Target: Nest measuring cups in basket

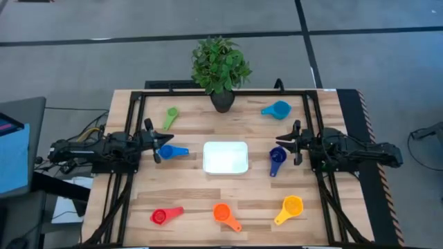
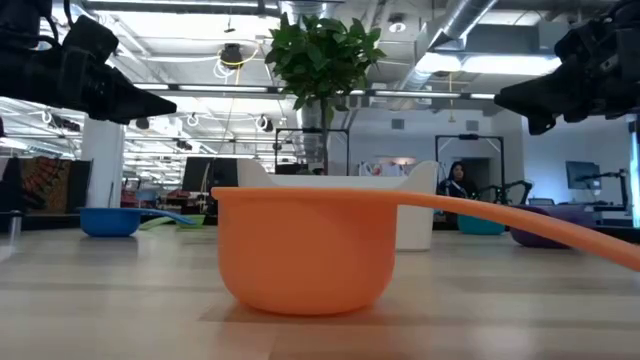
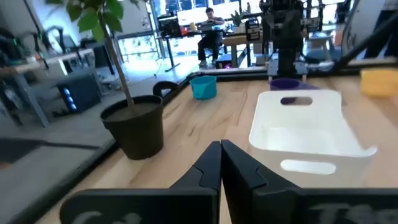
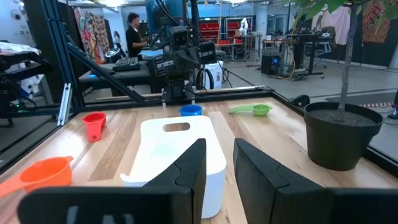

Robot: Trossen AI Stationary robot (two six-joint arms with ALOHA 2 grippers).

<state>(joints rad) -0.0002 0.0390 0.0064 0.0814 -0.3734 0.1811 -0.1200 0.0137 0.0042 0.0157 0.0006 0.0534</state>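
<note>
The white basket point(image 1: 225, 158) rests on its base at the table's middle. Around it lie seven cups: green point(image 1: 170, 117), light blue point(image 1: 277, 109), blue point(image 1: 172, 151), dark purple-blue point(image 1: 277, 160), red point(image 1: 165, 216), orange point(image 1: 225, 215) and yellow point(image 1: 289, 209). My left gripper point(image 1: 156, 142) hovers left of the basket, above the blue cup, its fingers shut point(image 3: 219, 167). My right gripper point(image 1: 291, 142) hovers right of the basket, above the dark purple-blue cup, its fingers apart point(image 4: 219, 163). The low view shows both grippers well above the tabletop, left point(image 2: 150, 103) and right point(image 2: 515, 98).
A dark plant pot point(image 1: 221, 101) stands at the far edge, behind the basket. A black frame point(image 1: 208, 92) runs around the work area. In the low view the orange cup point(image 2: 305, 250) fills the near foreground. A person sits at a desk point(image 3: 208, 28) beyond the table.
</note>
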